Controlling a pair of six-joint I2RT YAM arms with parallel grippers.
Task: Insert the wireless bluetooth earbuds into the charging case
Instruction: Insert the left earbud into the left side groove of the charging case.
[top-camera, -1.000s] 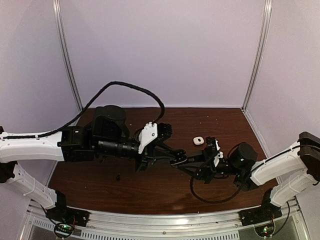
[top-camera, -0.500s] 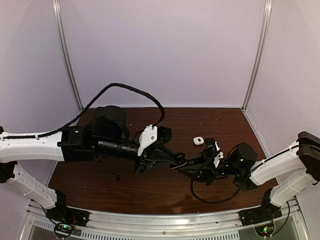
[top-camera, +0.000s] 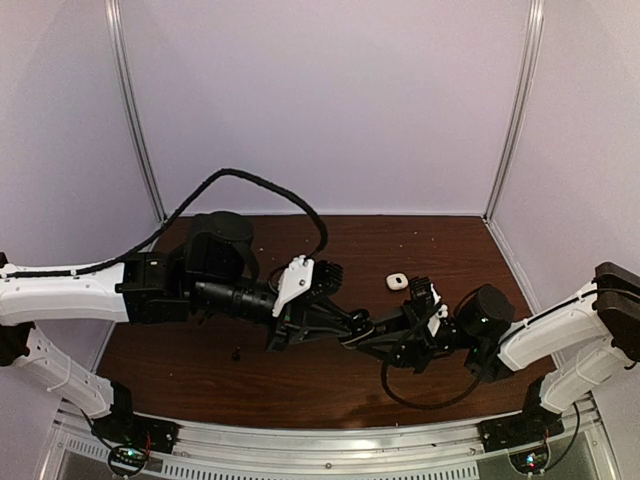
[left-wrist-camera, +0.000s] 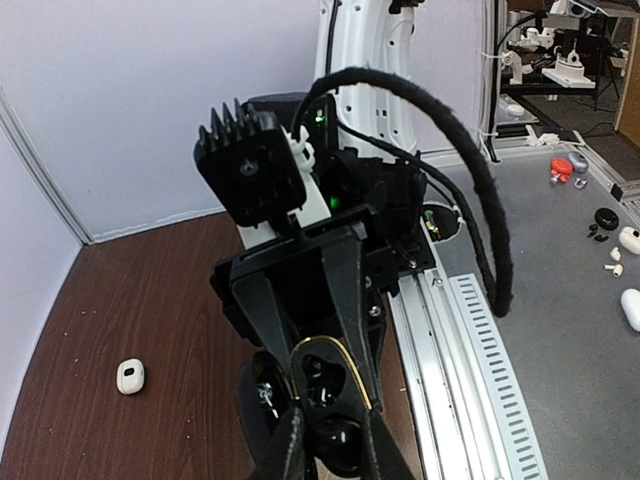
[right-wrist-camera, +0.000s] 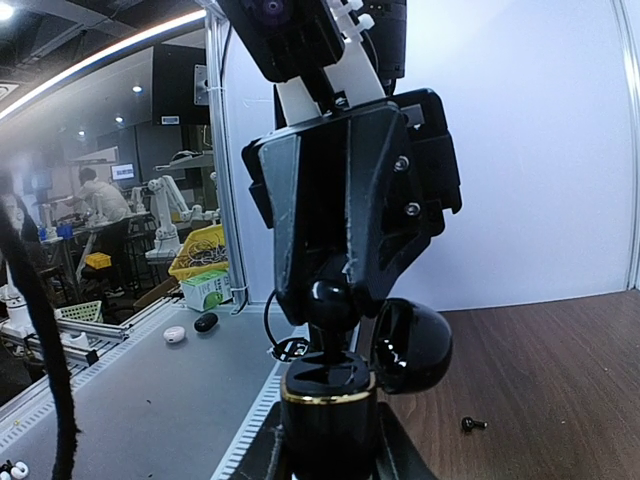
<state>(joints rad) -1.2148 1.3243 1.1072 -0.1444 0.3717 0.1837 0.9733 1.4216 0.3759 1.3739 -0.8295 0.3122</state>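
1. Right gripper (right-wrist-camera: 330, 445) is clamped on the charging case (right-wrist-camera: 326, 418) low on its body, presenting the open mouth to the other arm. The two claws meet in mid-air over the middle of the table (top-camera: 450, 240), and neither held piece rests on the wood.
2. Left gripper (left-wrist-camera: 335, 442) is closed on a small glossy piece that I take for the black earbud (right-wrist-camera: 330, 296). It sits right at the mouth of the case, touching or nearly so, and I can't tell whether it's seated.
3. To do this well, I'd line the bud up over its own well first, then press slowly and straight down the case's axis. The right claw should hold rigid, and the left should let go only once the bud sits flush. A tilted push could skid off the rim or flick the bud out.
4. Mind the lid (right-wrist-camera: 410, 345): it's swung open to one side, just beside the left fingers, and a nudge could twist the case in its grip.
5. The case is rounded, glossy black, with a thin gold band (right-wrist-camera: 325, 393) round the rim. The bud is just as shiny and tiny next to it.
6. On the table, a white pebble-shaped piece (top-camera: 394, 282) lies just far of the claws. A dark speck (top-camera: 237, 353) lies near-left, too small to identify.
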